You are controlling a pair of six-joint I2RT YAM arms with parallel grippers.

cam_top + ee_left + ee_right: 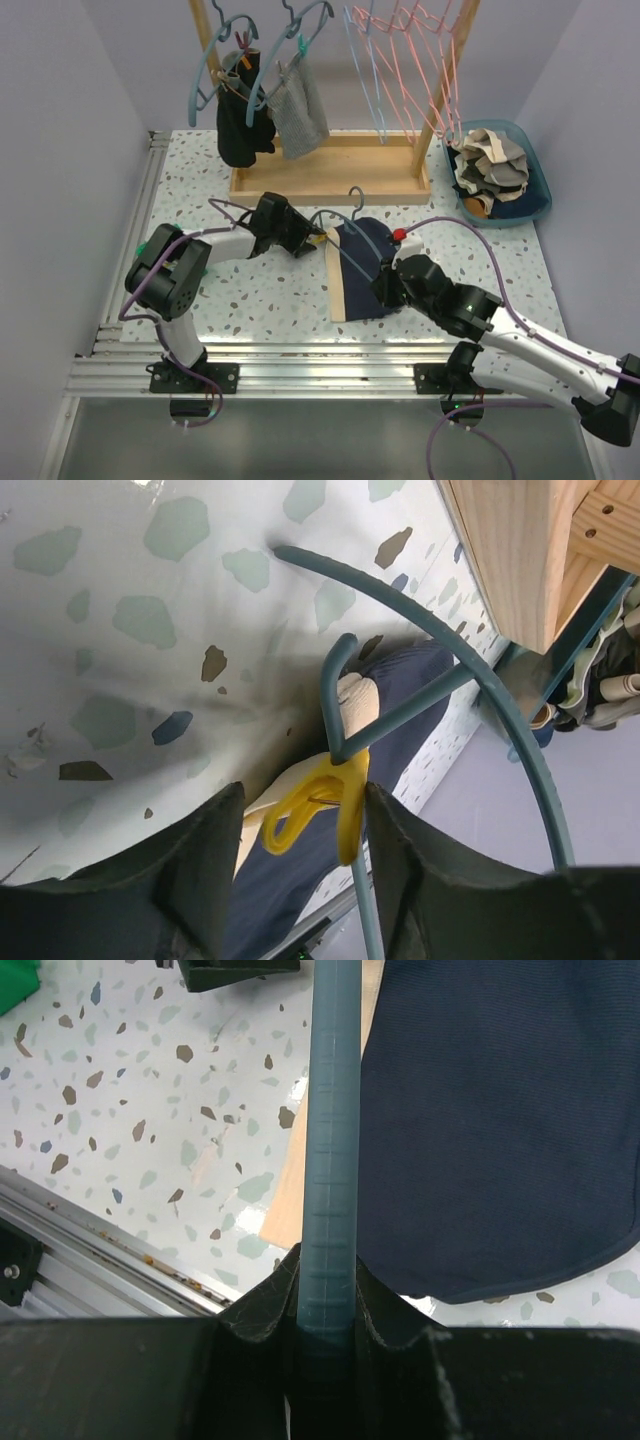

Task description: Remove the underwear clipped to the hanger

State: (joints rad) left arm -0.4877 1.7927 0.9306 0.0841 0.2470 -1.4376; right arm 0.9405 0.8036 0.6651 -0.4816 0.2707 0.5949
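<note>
Where the two arms meet on the white speckled table (260, 300):
Underwear: navy-blue cloth underwear (365, 262) with a cream band along one edge lies flat in front of the rack, between the grippers.
Clip: small yellow plastic clip (320, 805) pins the cream edge to the thin teal hanger (350, 256), whose bar crosses the cloth.
Left gripper (302, 795): partly spread, one finger on either side of the yellow clip, a gap showing on one side.
Right gripper (328, 1300): clenched on the hanger's straight bar, beside the navy cloth.
Behind: light wooden rack (330, 180) with dark and grey garments on blue hangers.
Far right: blue plastic basket (540, 180) heaped with cloth.
</note>
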